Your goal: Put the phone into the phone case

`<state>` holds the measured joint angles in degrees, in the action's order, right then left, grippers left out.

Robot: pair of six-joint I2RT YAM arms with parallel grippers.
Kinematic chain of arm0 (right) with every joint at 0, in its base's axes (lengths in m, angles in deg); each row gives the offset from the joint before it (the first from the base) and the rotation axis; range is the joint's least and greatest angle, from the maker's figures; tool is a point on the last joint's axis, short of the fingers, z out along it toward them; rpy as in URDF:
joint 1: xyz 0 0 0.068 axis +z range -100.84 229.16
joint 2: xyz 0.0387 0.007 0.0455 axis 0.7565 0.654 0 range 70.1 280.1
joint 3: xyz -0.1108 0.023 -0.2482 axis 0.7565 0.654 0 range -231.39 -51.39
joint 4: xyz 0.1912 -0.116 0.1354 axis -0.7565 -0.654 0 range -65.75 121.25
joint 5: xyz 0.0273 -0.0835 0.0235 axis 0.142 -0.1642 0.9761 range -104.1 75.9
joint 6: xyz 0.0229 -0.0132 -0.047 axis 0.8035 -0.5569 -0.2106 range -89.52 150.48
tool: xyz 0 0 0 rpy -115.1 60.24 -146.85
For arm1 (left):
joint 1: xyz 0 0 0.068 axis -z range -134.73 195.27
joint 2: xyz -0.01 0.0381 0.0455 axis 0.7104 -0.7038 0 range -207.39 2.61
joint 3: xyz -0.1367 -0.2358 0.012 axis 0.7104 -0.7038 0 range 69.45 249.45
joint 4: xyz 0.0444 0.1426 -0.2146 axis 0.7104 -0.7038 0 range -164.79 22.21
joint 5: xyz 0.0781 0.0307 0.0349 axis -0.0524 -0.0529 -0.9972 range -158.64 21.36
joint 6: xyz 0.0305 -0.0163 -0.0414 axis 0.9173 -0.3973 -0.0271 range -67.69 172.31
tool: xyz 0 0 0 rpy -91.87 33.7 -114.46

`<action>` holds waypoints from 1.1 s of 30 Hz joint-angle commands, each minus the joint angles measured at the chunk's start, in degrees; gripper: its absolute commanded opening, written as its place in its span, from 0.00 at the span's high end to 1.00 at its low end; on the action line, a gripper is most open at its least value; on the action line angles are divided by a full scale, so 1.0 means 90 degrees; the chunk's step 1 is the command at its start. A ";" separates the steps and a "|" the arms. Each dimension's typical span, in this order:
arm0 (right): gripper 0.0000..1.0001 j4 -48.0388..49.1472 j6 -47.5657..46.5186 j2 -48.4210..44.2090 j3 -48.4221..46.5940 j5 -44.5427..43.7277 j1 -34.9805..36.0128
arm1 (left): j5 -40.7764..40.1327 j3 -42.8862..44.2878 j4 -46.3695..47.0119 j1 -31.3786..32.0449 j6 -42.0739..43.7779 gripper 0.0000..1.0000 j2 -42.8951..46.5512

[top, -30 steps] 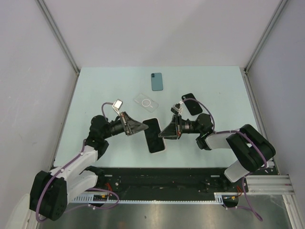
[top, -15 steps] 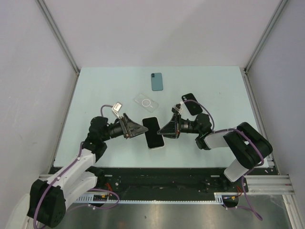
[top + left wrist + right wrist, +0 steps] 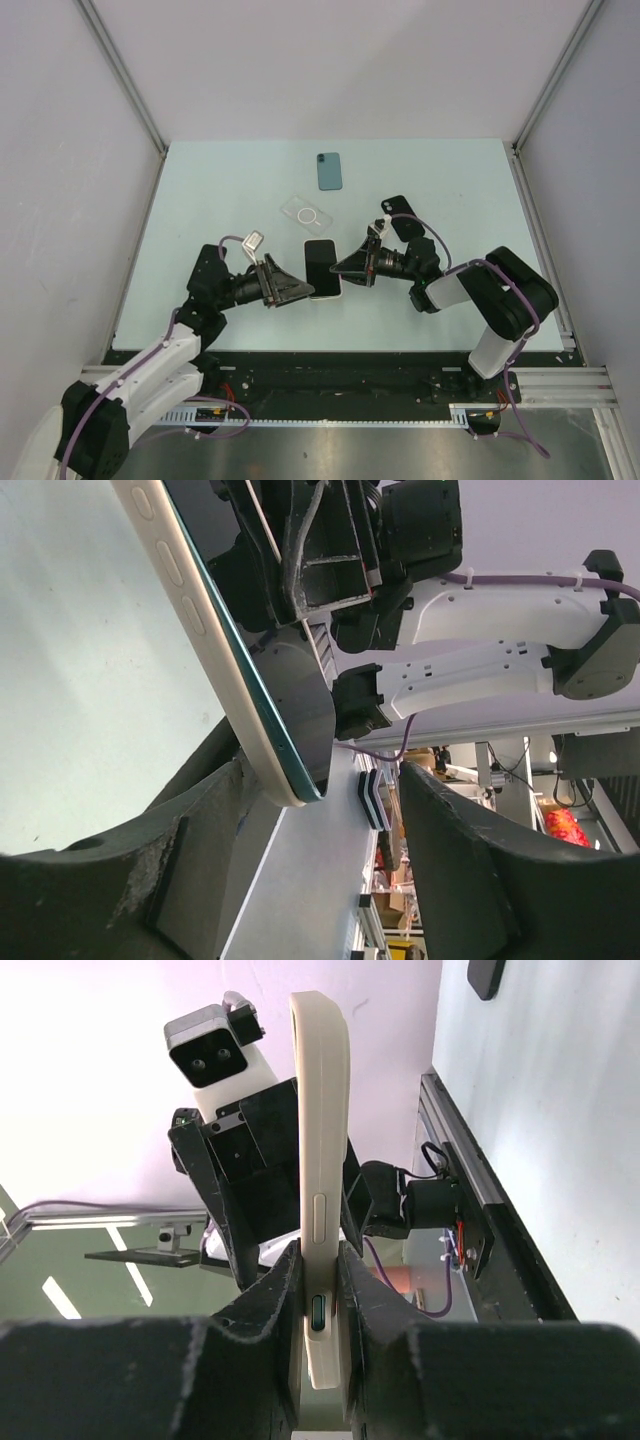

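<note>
The phone (image 3: 322, 266) has a dark screen and sits in a cream phone case, with a teal rim showing along its edge (image 3: 232, 670). It hangs above the table's middle, and my right gripper (image 3: 342, 268) is shut on its right edge. In the right wrist view the fingers (image 3: 282, 1290) pinch the cream edge (image 3: 318, 1110) by a side button. My left gripper (image 3: 297, 290) stands open at the phone's left. Its jaws are wide apart, with the phone's corner (image 3: 300, 785) near the left finger (image 3: 200, 850).
A clear case with a ring (image 3: 307, 213) lies just behind the phone. A teal phone or case (image 3: 329, 171) lies farther back, and a black one (image 3: 403, 217) is at the right behind my right arm. The table's near edge rail (image 3: 380, 365) runs below both arms.
My left gripper has opened and let go of the phone. The right gripper has carried the phone a little away from the near edge and turned it straighter.
</note>
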<state>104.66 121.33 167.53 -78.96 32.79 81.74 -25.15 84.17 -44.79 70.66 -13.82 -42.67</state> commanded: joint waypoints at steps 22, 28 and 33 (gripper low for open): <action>0.90 0.2010 0.0033 0.0395 -0.0257 -0.0035 0.0042 | -0.0319 -0.0103 -0.0025 0.0109 -0.0065 1.00 -0.0546; 0.93 0.2010 -0.0006 0.0366 -0.0257 -0.0015 0.0052 | -0.0456 -0.0112 -0.0242 0.0109 0.0043 0.58 -0.0419; 0.94 0.2010 -0.0084 0.0347 -0.0237 0.0131 0.0091 | -0.0622 0.0200 -0.0806 0.0109 0.0579 0.36 -0.0506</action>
<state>104.55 120.01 171.15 -79.15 32.90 82.11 -29.20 82.27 -47.89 71.31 -14.02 -47.21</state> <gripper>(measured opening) 0.188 0.609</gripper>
